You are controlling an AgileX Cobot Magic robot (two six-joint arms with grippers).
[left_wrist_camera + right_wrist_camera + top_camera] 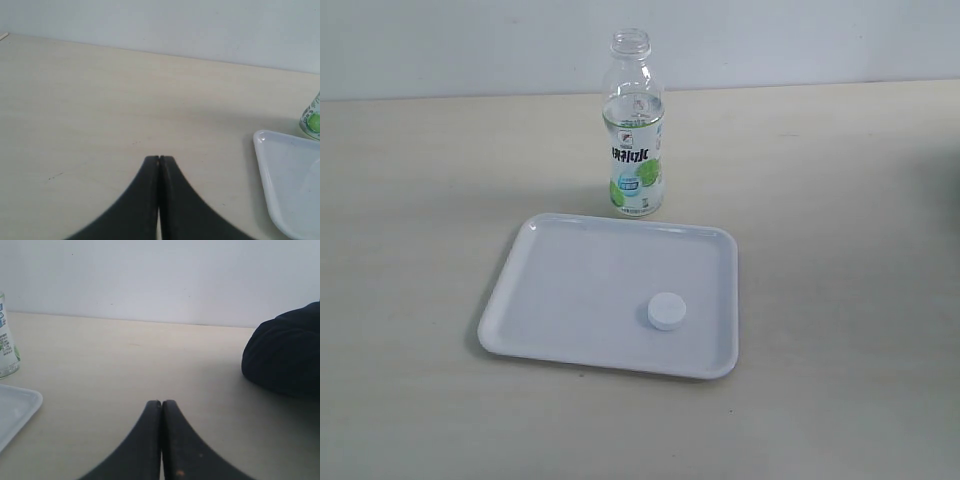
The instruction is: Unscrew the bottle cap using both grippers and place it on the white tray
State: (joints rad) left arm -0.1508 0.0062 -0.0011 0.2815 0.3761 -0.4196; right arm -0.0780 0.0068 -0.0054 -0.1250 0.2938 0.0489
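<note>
The clear bottle (634, 130) with its white-green label stands upright behind the white tray (580, 290), its neck uncapped. The small white bottle cap (667, 311) lies on the tray, toward its right front part. Neither gripper shows in the exterior view. My left gripper (159, 159) is shut with nothing in it, over bare table; the tray's corner (285, 175) and the bottle's base (312, 120) show at that view's edge. My right gripper (161, 402) is shut and empty too, with the bottle's side (6, 347) and a tray corner (17, 407) off to one side.
The pale wooden table (840, 250) ends at a white wall (470, 40). A dark rounded mass (285, 357) sits on the table in the right wrist view; a dark shape also touches the exterior view's right edge (954, 170).
</note>
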